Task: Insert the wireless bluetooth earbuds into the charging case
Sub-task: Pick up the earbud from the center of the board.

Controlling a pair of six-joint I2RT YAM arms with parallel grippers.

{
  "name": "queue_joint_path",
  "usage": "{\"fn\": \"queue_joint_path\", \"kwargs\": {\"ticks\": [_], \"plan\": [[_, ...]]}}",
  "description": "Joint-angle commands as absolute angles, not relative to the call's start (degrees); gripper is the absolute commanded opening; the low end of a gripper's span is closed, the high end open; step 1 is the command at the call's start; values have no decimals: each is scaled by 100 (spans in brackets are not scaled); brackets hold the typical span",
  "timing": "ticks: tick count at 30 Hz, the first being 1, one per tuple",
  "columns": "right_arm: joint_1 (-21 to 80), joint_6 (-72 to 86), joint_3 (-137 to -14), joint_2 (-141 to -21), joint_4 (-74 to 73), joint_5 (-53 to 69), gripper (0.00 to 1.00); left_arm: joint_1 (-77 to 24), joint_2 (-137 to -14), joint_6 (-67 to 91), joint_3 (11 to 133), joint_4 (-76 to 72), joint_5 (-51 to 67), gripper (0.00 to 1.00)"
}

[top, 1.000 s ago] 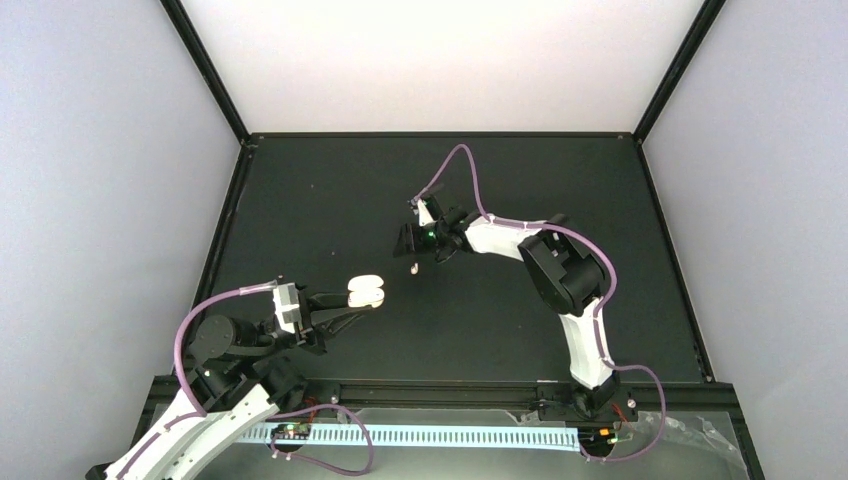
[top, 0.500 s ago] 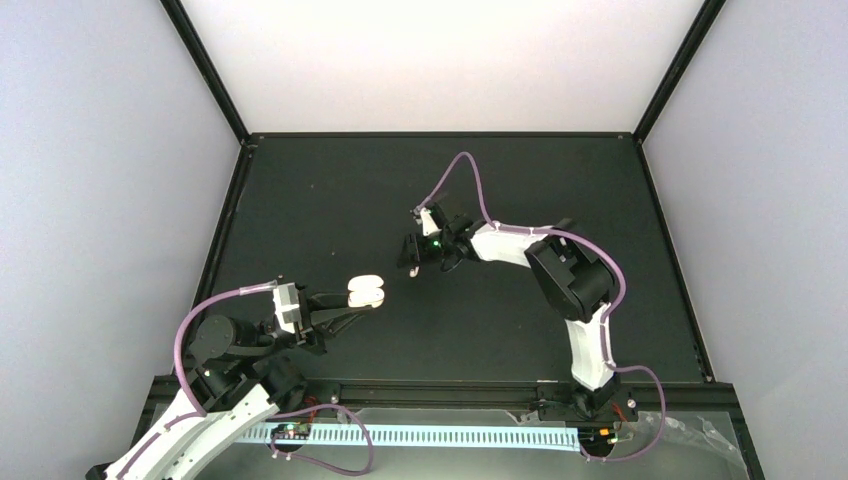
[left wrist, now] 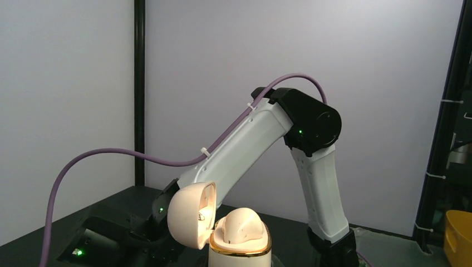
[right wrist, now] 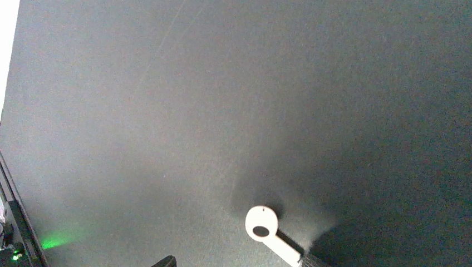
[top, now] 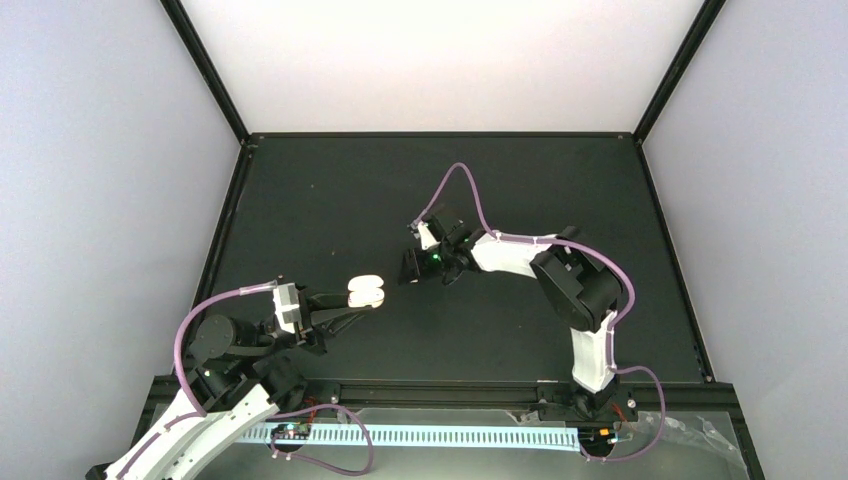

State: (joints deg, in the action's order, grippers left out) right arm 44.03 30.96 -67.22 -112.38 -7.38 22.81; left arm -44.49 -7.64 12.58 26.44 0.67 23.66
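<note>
A white earbud (right wrist: pixel 261 222) lies on the black mat, its stem pointing to the lower right. My right gripper (right wrist: pixel 236 261) is open and low over it. Only its fingertips (right wrist: pixel 165 260) show at the bottom edge, and the stem's end touches the right one. In the top view the right gripper (top: pixel 410 266) hides that earbud. My left gripper (top: pixel 362 305) is shut on the cream charging case (top: pixel 366 289) and holds it upright. In the left wrist view the case (left wrist: pixel 239 236) has a gold rim, and its lid (left wrist: pixel 189 214) hangs open to the left. Another white earbud sits in the case.
The black mat (top: pixel 330 200) is ringed by a black frame with pale walls. In the left wrist view my right arm (left wrist: pixel 267 133) stretches behind the case. A yellow object (left wrist: pixel 460 236) sits at that view's right edge.
My right gripper has moved nearer and down over the white earbud, which now is hidden in the top view. The left gripper and the case have not moved.
</note>
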Motion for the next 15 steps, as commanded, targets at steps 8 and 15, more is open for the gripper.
{"fn": "queue_joint_path", "kwargs": {"ticks": [8, 15], "plan": [[4665, 2697, -7109, -10958, -1678, 1249, 55, -4465, -765, 1283, 2707, -9, 2434, 2], [4815, 2563, -7698, -11420, -2046, 950, 49, -4465, -751, 1291, 2707, 3, 2425, 2]]}}
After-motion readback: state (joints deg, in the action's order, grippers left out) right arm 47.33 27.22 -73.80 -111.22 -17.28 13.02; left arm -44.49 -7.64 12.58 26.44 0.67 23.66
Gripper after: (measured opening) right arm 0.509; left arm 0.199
